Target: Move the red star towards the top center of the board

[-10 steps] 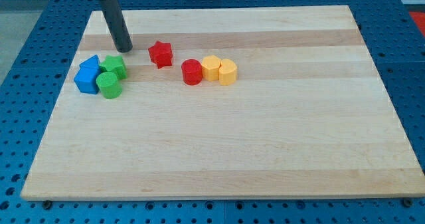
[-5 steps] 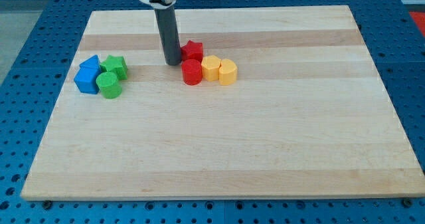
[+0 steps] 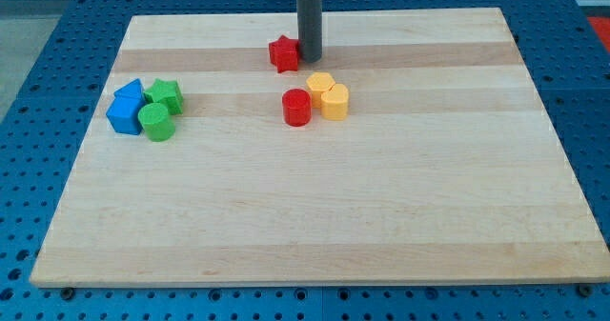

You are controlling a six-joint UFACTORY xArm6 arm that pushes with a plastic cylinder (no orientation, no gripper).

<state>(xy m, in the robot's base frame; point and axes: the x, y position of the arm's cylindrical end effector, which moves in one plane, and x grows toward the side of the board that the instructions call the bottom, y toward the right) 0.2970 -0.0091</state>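
Note:
The red star (image 3: 283, 53) lies on the wooden board (image 3: 315, 216) near the view's top, a little left of centre. My tip (image 3: 311, 56) stands right beside the star, on its right, touching or almost touching it. The dark rod rises straight up out of the view's top.
A red cylinder (image 3: 296, 107) sits below the star, next to a yellow hexagon block (image 3: 320, 86) and, across a gap, a yellow heart-shaped block. At the view's left a cluster holds a blue block (image 3: 124, 115), a blue triangular block (image 3: 131, 90), a green star-like block (image 3: 165, 95) and a green cylinder (image 3: 155, 122).
My tip swept from the left across to the star's right side. The red star moved right and up. The red cylinder and yellow blocks shifted slightly right and regrouped.

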